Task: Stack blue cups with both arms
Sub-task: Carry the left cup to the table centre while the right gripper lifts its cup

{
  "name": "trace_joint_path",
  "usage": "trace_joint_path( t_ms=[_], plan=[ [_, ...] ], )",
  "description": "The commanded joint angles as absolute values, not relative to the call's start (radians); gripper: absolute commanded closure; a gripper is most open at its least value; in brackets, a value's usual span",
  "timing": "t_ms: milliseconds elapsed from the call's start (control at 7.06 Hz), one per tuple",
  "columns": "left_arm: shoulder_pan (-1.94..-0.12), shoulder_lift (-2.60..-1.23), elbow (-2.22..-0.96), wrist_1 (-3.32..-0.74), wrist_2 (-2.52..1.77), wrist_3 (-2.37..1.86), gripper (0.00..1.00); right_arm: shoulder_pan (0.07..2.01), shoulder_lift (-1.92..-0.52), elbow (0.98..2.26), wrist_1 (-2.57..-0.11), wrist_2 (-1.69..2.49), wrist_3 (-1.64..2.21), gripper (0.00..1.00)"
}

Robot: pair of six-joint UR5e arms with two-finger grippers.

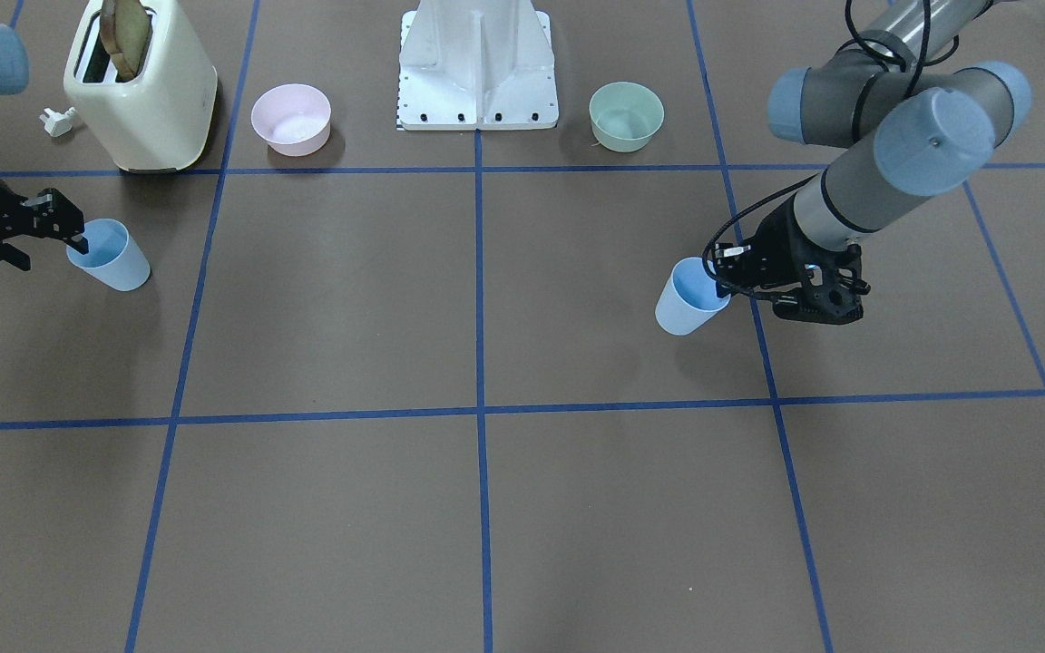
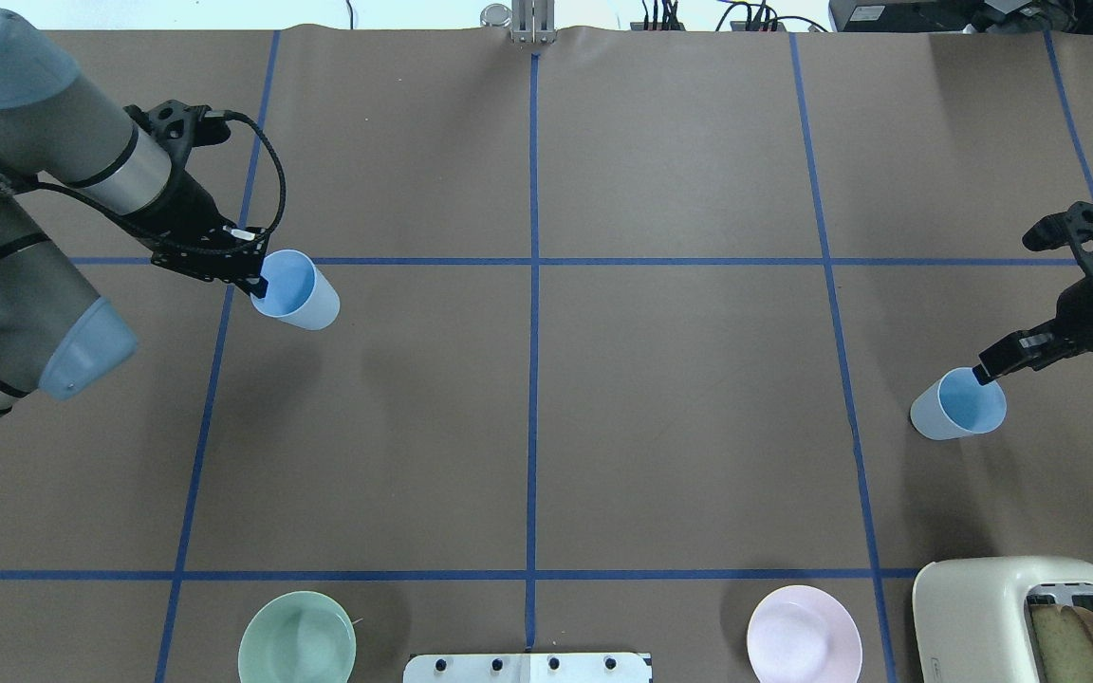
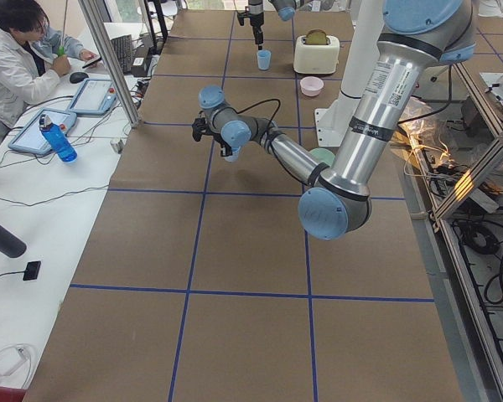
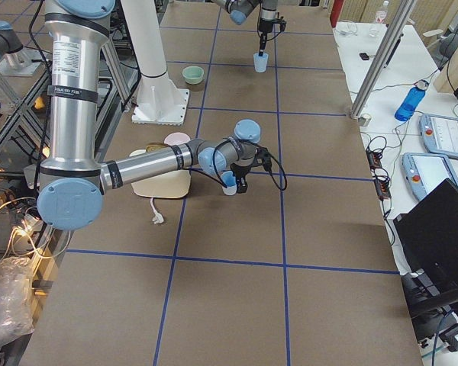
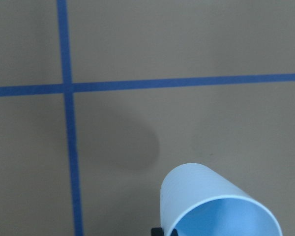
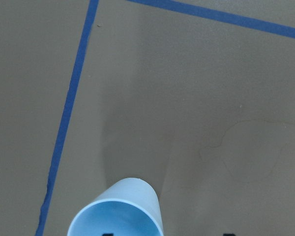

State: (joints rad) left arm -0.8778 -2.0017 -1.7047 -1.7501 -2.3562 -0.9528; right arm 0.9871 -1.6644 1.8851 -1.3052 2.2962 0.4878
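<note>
My left gripper (image 2: 254, 282) is shut on the rim of one blue cup (image 2: 298, 292), one finger inside and one outside. It holds the cup tilted just above the table at the left. The front view shows this gripper (image 1: 722, 288) and cup (image 1: 688, 301) at the right. The cup fills the bottom of the left wrist view (image 5: 211, 206). My right gripper (image 2: 987, 373) is open at the second blue cup (image 2: 956, 406) at the right. The front view shows them at the left, gripper (image 1: 78, 241) and cup (image 1: 111, 255). That cup also shows in the right wrist view (image 6: 120, 211).
A cream toaster (image 2: 1021, 617) with bread stands near the robot's right. A pink bowl (image 2: 803, 645) and a pale green bowl (image 2: 297, 650) flank the white base (image 1: 477, 68). A white plug (image 1: 58, 121) lies by the toaster. Brown table with blue tape lines lies between the cups.
</note>
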Motion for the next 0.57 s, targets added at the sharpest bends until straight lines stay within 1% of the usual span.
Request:
trace_joint_path(
  t_ms=[0,283,425],
  plan=[
    [-0.812,-2.103,-1.657,-1.747,-2.326,-1.064,1.0,0.977,-1.669,1.882,-1.305,2.295,0.488,0.23],
    [-0.77,-2.172,-1.606,-1.749,-2.284,-1.113,1.0,0.959,-1.677,1.882,-1.305,2.281,0.489,0.26],
    [-0.75,-2.231,-1.557,-1.753,-2.283,-1.158,1.0,0.951,-1.677,1.882,-1.305,2.281,0.489,0.32]
  ],
)
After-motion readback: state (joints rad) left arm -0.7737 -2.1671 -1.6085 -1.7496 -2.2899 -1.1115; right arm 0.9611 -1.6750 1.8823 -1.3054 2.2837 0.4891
